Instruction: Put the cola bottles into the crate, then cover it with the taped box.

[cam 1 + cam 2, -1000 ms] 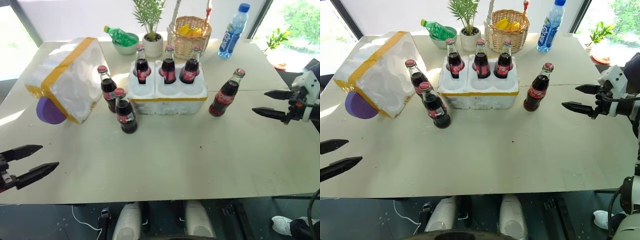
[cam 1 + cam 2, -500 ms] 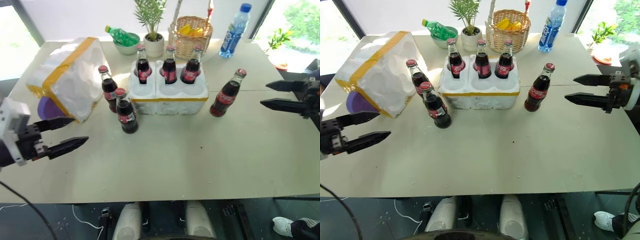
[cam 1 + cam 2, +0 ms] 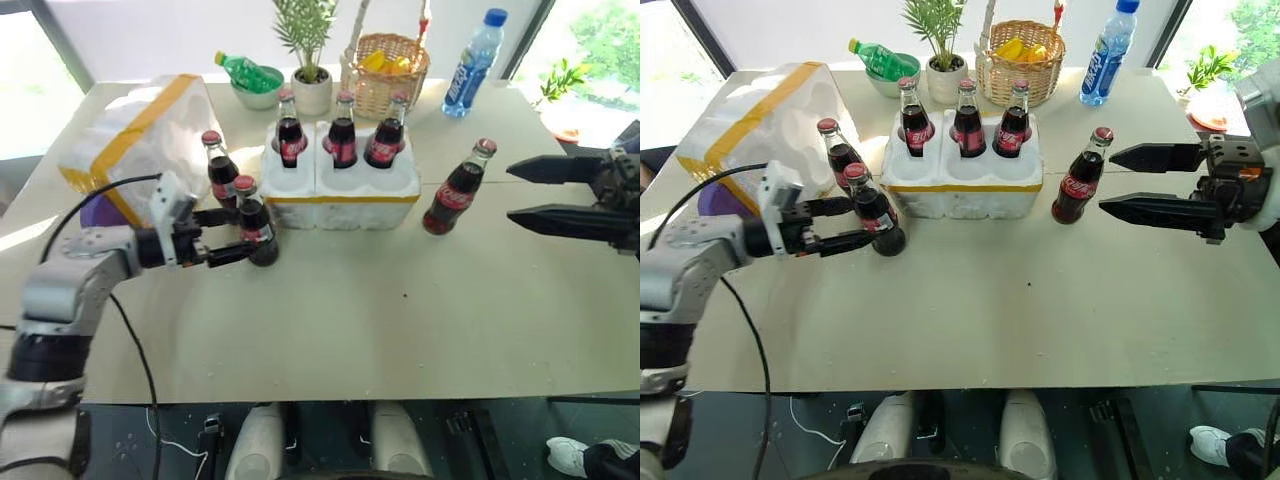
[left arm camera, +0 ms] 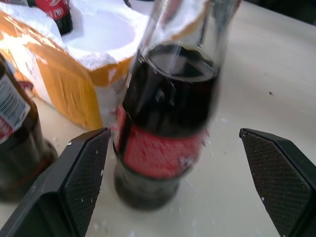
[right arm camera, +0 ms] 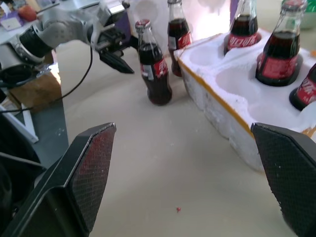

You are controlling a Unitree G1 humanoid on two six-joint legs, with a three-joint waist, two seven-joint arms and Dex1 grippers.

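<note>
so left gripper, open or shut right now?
Open. In the left wrist view the left gripper has its fingers spread either side of a cola bottle, not yet touching it.

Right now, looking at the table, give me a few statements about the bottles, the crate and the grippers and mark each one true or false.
1. Three cola bottles stand in the crate's back row. True.
2. The front row of holes is full. False: those three holes are empty.
3. The left gripper is open around a bottle standing on the table. True.
4. The right gripper holds a bottle. False: it is open and empty, beside a standing bottle.
5. The taped box covers the crate. False: it lies beside it.
</note>
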